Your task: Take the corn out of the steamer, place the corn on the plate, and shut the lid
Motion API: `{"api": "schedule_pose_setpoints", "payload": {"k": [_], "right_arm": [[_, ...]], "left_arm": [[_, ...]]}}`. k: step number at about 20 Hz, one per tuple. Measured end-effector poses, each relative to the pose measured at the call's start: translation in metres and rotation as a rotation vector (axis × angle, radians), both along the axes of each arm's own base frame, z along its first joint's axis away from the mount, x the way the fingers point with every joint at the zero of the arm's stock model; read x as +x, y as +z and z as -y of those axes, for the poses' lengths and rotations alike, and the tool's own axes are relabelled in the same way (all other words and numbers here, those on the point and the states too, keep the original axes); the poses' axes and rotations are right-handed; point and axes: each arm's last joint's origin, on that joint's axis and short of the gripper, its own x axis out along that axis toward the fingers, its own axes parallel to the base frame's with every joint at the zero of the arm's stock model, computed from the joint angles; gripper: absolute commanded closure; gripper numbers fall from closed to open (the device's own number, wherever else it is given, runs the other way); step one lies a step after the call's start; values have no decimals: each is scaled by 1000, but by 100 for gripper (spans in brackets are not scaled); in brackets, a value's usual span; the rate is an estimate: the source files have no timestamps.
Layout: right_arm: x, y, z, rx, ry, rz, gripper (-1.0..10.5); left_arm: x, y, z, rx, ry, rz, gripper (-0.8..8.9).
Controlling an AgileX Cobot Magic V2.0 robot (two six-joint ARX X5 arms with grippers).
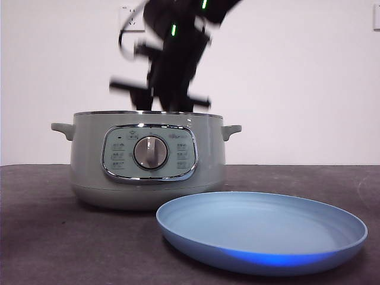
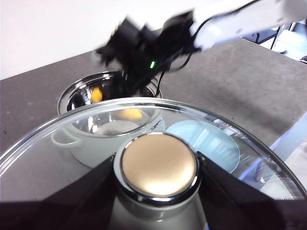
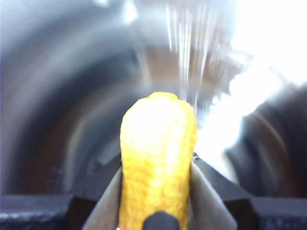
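Note:
The corn (image 3: 158, 158), yellow and bumpy, stands between the jaws of my right gripper (image 3: 157, 166), which is shut on it inside the shiny bowl of the steamer (image 1: 148, 178). In the front view that arm (image 1: 172, 77) drops from above into the open pot, its tips hidden behind the rim. My left gripper (image 2: 157, 173) is shut on the knob (image 2: 158, 163) of the glass lid (image 2: 57, 139), held up and off to the side of the steamer (image 2: 76, 93). The light-blue plate (image 1: 261, 231) lies bare in front of the pot, to its right.
The dark table (image 1: 35, 225) runs back to a plain white wall with a socket (image 1: 132, 16). In the left wrist view the table's edge (image 2: 288, 134) lies just beyond the plate (image 2: 211, 141), which shows through the lid's glass.

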Motion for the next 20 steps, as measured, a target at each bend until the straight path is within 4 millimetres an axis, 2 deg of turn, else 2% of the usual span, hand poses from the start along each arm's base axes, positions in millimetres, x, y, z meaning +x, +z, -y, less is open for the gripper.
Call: {"api": "schedule_pose_setpoints", "payload": {"k": [1, 3, 7, 11, 13, 16, 18, 20], "right_arm": [[-10, 36, 8, 47, 3, 62, 963], [-34, 89, 29, 81, 14, 126, 963], [-81, 142, 72, 9, 18, 109, 963], [-124, 180, 110, -30, 18, 135, 964], [-142, 190, 127, -40, 0, 162, 964], [-168, 188, 151, -44, -14, 174, 964], [-183, 174, 164, -47, -17, 165, 964], [-194, 153, 174, -42, -27, 154, 963]], "left_arm": [[0, 0, 0, 0, 0, 0, 820], [0, 0, 0, 0, 0, 0, 820], [0, 0, 0, -2, 0, 4, 820], [1, 3, 1, -16, 0, 34, 820], [1, 3, 1, -15, -1, 32, 820], [1, 3, 1, -16, -1, 32, 820], [1, 3, 1, -16, -1, 32, 820], [1, 3, 1, -16, -1, 32, 820]]}}
